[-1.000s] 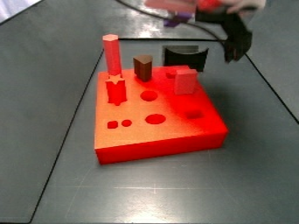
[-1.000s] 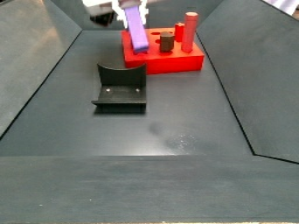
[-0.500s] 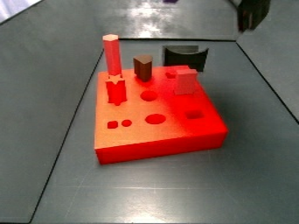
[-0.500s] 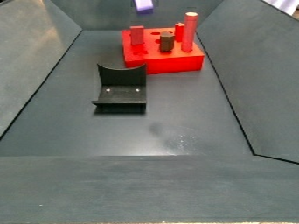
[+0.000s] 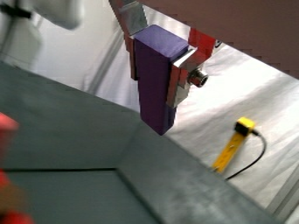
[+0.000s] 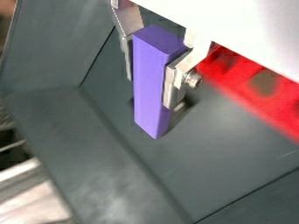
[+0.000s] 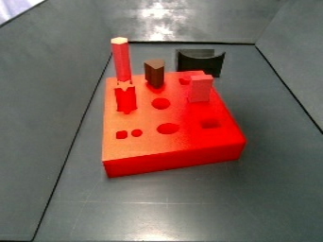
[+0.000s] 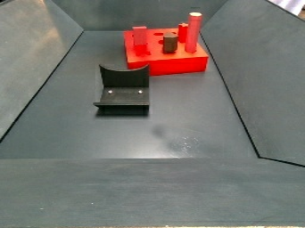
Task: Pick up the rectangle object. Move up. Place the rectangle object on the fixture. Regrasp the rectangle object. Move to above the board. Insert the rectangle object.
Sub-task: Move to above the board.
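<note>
Dark tray floor lies below the gripper point(image 6: 149, 61), clamped on the rectangle object point(image 6: 156, 83); a skewed release could miss the fixture point(image 8: 123, 87).

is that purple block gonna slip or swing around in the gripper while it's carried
Probably not much. The block looks rigid, with flat faces, and the gripper clamps it between flat fingers near its upper end, so it should sit square. Most of its length hangs below the fingers, so a bump at the bottom could lever it. Its smooth faces might slide under a hard push.
</note>
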